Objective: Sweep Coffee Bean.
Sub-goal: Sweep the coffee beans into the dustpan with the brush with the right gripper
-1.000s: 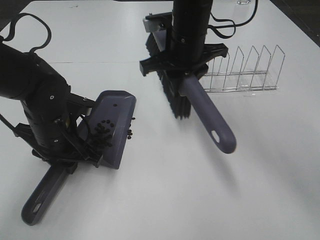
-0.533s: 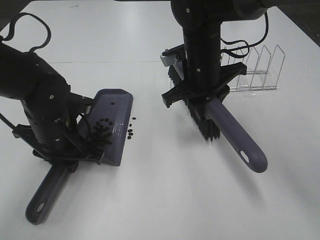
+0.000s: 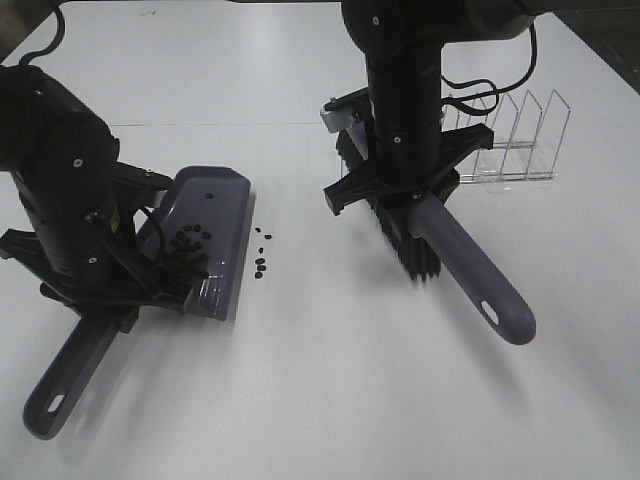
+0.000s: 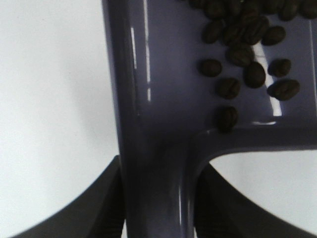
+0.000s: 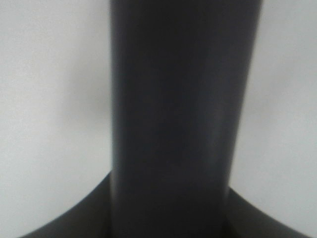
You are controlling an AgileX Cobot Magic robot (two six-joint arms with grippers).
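- The left pincer (image 4: pixel 157 208), clamped tight on the neck of the purple-grey dustpan (image 3: pixel 228 225), holds most of the coffee beans (image 3: pixel 188 240) in a cluster towards the rear of the pan. If the pan tips forward, they could roll back out over the front lip.
- A handful of loose beans (image 3: pixel 261 262) lie on the white counter (image 3: pixel 330 400) just beside that lip. If the lip sits off the surface, a sweep would likely push them under the pan rather than into it. The pictures do not settle whether the lip touches the counter.
- The right pincer (image 3: pixel 408 195), closed firmly around the handle of the brush (image 3: pixel 410 245), holds the bristles well apart from the strays. A fast or heavy stroke across the gap could flick the small, round beans sideways or clear over the pan.
- A stroke that carries too far risks knocking the dustpan, which could twist it in its grip and jolt out the beans already collected.
- The wire rack (image 3: pixel 505 140) stands close behind the right arm. A wide backswing could catch it.
- The long brush handle juts out past the grip, so it may slip or turn under a sideways load.
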